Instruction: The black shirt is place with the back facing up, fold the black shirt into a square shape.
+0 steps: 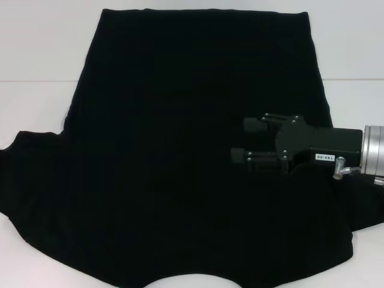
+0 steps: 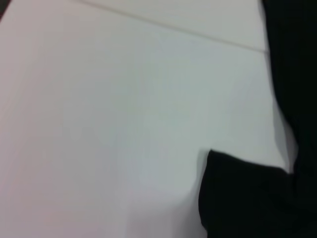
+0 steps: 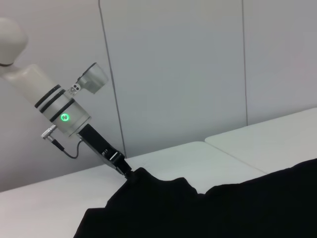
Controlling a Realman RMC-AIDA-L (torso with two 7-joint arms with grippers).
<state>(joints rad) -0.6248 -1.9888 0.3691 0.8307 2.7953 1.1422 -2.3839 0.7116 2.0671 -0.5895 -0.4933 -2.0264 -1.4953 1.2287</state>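
Note:
The black shirt (image 1: 180,150) lies spread flat on the white table (image 1: 36,60), plain side up, with the hem far and the neck opening at the near edge. My right gripper (image 1: 239,140) reaches in from the right, well above the shirt's right half, open with only dark cloth seen between its fingers. The left gripper (image 3: 126,172) is outside the head view. The right wrist view shows it far off, its tip at a raised peak of the shirt (image 3: 223,213) edge. In the left wrist view a sleeve corner of the shirt (image 2: 247,198) rests on the table.
A seam (image 1: 36,80) runs across the white table behind the sleeves. Bare tabletop (image 2: 99,124) lies left of the shirt and along its far sides. Grey wall panels (image 3: 173,74) stand behind the table.

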